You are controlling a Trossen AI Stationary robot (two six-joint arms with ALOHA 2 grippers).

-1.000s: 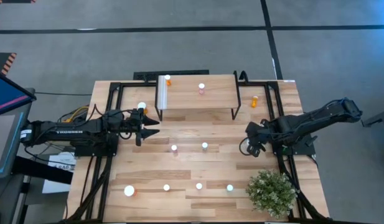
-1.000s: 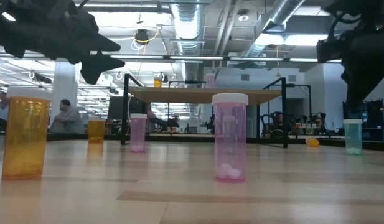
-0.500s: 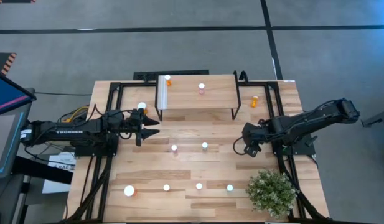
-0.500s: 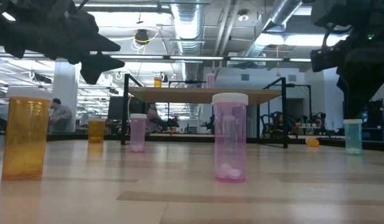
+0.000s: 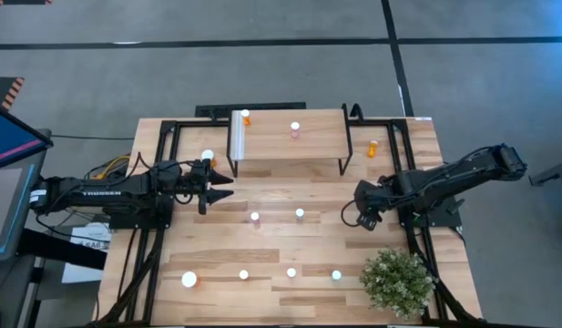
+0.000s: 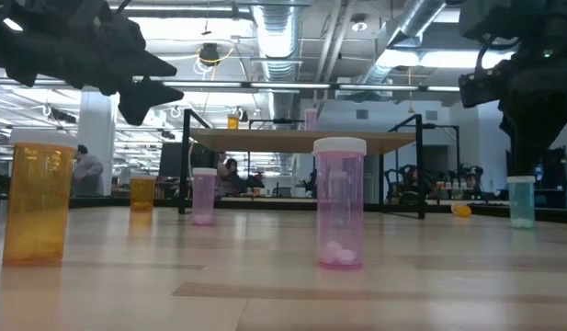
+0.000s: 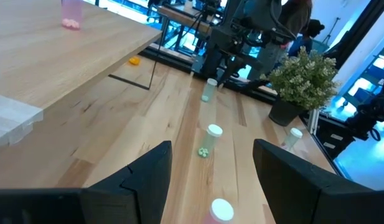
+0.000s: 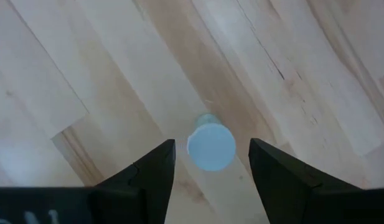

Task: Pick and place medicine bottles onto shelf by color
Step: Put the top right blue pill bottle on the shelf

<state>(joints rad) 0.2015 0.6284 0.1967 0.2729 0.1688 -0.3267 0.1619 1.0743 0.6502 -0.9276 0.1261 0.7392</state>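
- medicine bottles stand scattered over the wooden table (image 5: 290, 246): a pink one (image 5: 255, 218) and a teal one (image 5: 300, 214) in the middle, and a row along the near edge with a larger orange one (image 5: 189, 280) at its left end.
- another larger orange bottle (image 5: 207, 157) stands just beside the left gripper, near the shelf's left end.
- the shelf (image 5: 290, 146) sits at the far side of the table; on its top stand an orange bottle (image 5: 245, 116) by the white ribbed strip (image 5: 236, 135) and a pink bottle (image 5: 295, 129) near the middle.
- a small orange bottle (image 5: 372, 147) lies on its side on the table, right of the shelf.
- the right gripper (image 8: 210, 163) points straight down over a teal bottle (image 8: 211, 145); its fingers are spread apart with the white cap between them, not touching it.
- the left gripper (image 5: 219, 187) hangs above the table in front of the shelf's left end, fingers apart and holding nothing.
- a potted plant (image 5: 398, 282) stands at the near right corner.
- in the low view a person (image 6: 84, 171) shows in the room behind.
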